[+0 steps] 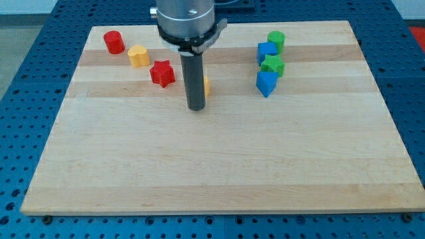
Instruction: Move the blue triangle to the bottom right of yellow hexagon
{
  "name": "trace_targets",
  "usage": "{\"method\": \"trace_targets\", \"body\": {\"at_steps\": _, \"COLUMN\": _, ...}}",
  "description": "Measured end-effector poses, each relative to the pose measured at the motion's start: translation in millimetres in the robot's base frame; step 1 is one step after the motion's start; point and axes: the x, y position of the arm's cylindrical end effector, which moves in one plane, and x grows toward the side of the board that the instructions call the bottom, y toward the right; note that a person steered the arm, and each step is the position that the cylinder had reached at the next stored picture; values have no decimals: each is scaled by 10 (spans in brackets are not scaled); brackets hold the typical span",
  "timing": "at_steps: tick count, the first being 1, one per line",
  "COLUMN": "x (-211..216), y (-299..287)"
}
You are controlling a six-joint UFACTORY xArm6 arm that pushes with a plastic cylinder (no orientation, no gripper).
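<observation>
Blue triangle (265, 83) sits right of my tip (197, 107) in the view (a bare rod, nothing held).

Robotics lab, wooden board (219, 159) on blue perforated bench (26, 79), small coloured test blocks (265, 83)

Red cylinder (114, 42); red star (161, 73); blue triangle (265, 83); pale wooden board (219, 159)

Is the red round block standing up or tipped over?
Standing up. The red cylinder sits on the board with its flat round top facing up, at the view's top left, far from my tip.
</observation>
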Motion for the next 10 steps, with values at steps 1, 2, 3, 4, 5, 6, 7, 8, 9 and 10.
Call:
{"method": "trace_targets", "body": {"at_steps": 1, "x": 256, "y": 278}}
{"method": "trace_targets", "body": {"at_steps": 2, "x": 249, "y": 1052}}
{"method": "trace_targets", "body": {"at_steps": 3, "x": 71, "y": 2002}}
{"method": "trace_targets", "body": {"at_steps": 4, "x": -527, "y": 2471}}
{"method": "trace_targets", "body": {"at_steps": 5, "x": -695, "y": 2317}}
{"method": "trace_targets", "body": {"at_steps": 6, "x": -695, "y": 1773}}
{"method": "trace_targets", "body": {"at_steps": 7, "x": -695, "y": 1548}}
{"method": "trace_targets", "body": {"at_steps": 8, "x": -781, "y": 1579}}
{"method": "trace_targets", "body": {"at_steps": 9, "x": -720, "y": 1363}}
{"method": "trace_targets", "body": {"at_steps": 10, "x": -400, "y": 1100}}
